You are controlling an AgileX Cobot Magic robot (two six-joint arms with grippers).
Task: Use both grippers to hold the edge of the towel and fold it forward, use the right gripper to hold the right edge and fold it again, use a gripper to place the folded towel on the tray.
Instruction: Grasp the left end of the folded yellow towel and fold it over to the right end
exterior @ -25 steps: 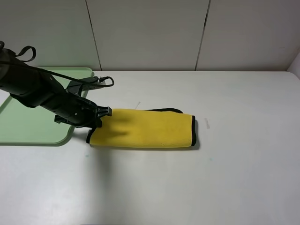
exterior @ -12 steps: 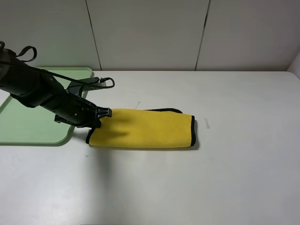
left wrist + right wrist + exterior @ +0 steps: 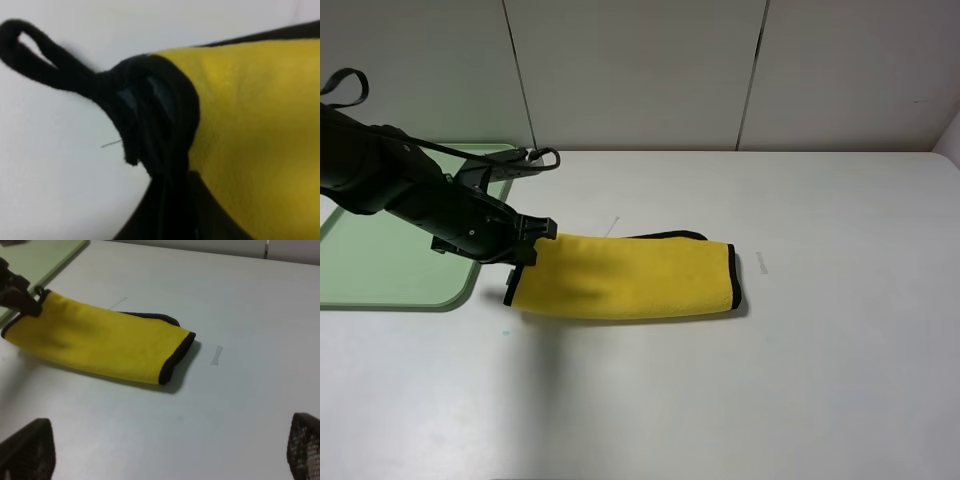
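A folded yellow towel [image 3: 630,277] is lying lengthwise on a white table [image 3: 800,390]. Its left end is sitting just beside the corner of a light green tray [image 3: 380,285]. The left gripper [image 3: 525,250] is reaching over that tray corner and pinching the towel's end corner, with its jaws closed on the black trim. In the left wrist view the trim is bunching between the jaws, and a black hanging loop [image 3: 30,55] is sticking out to one side. The pinched corner is sitting slightly raised while the rest of the towel is resting flat. The right gripper [image 3: 165,450] is hanging well back from the towel, fingers spread wide and holding nothing.

Both folds appear to be finished, so the step in hand is probably carrying the towel onto the tray. The hold is on one corner only, so the layers are likely to droop and open. A slow, steady carry would suit, high enough for the trailing end to clear the tray's rim. The jaws should part only once most of the towel is lying inside the tray. The loop could snag on a finger at release.
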